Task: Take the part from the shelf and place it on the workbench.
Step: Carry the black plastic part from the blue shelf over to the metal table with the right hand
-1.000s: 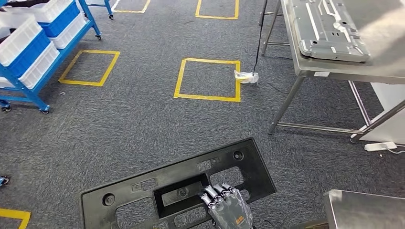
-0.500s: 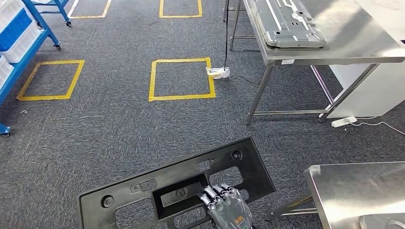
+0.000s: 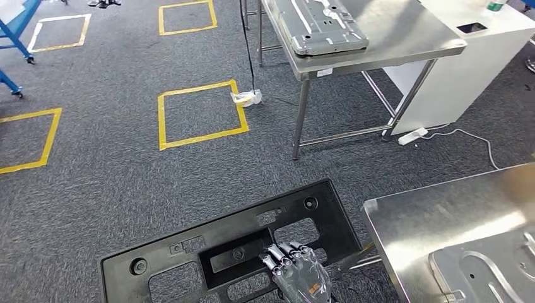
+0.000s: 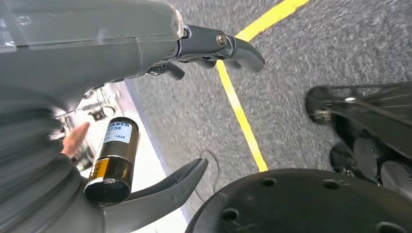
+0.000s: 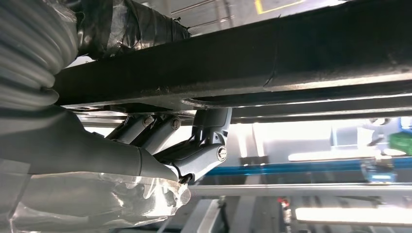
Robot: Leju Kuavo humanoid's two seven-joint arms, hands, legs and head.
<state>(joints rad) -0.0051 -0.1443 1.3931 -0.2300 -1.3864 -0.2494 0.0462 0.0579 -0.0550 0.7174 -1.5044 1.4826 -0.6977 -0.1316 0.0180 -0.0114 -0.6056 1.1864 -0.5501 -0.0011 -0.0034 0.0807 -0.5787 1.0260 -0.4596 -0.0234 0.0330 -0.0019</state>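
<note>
One black part (image 3: 233,249) | right hand (image 3: 301,273) grips its near edge (fingers curled over) | left hand (image 4: 145,73) spread, empty

This is a factory or assembly workshop floor. Grey carpet (image 3: 113,183) is marked with yellow taped squares (image 3: 200,113), of the kind used as parking or standing bays, lying well ahead of the right hand's fingers (image 3: 285,254). A stainless steel workbench (image 3: 372,38) stands farther ahead and to the right, bearing a grey stamped metal panel (image 3: 318,25). A second steel bench (image 3: 441,214) sits just right of the fingers (another pressed panel (image 3: 492,271) on it). A blue wheeled rack (image 3: 14,31) stands far left.
</note>
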